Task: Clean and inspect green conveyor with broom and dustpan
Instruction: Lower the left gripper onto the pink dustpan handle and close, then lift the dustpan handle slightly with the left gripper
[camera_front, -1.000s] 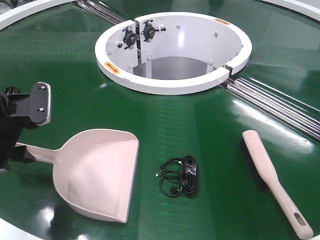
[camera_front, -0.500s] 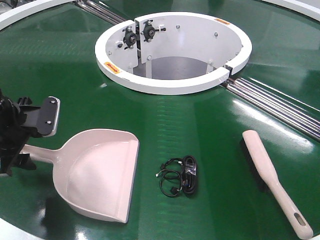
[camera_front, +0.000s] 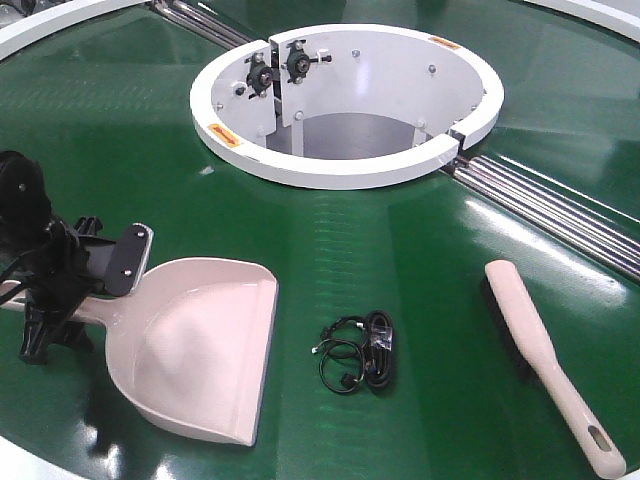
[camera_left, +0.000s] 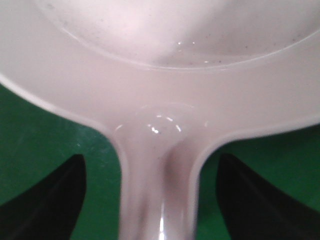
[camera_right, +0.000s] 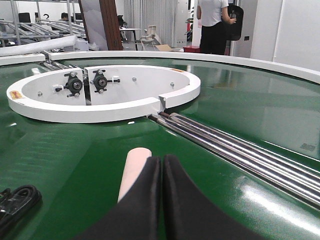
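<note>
So the dustpan (camera_front: 195, 350) is sitting flat on the green conveyor (camera_front: 400, 240), near-left of the white hub (camera_front: 330, 176). Its long axis runs roughly left to right, handle out to the left and the wide mouth facing right toward a little bundle of black cable (camera_front: 360, 355). The left gripper (camera_front: 82, 298) straddles the handle right where it meets the scoop. Jaws are apart, and in the wrist view there's green showing between each black finger (camera_left: 45, 200) and the handle, so nothing's clamped.

The broom (camera_front: 545, 355) lies on the belt over on the right, below the steel rollers (camera_front: 540, 205). It's angled, blunt end up and to the left, slotted handle end toward the near right, bristles along its left edge. The right gripper (camera_right: 161, 165) has its jaws pressed together up above the belt, well away from the broom.
</note>
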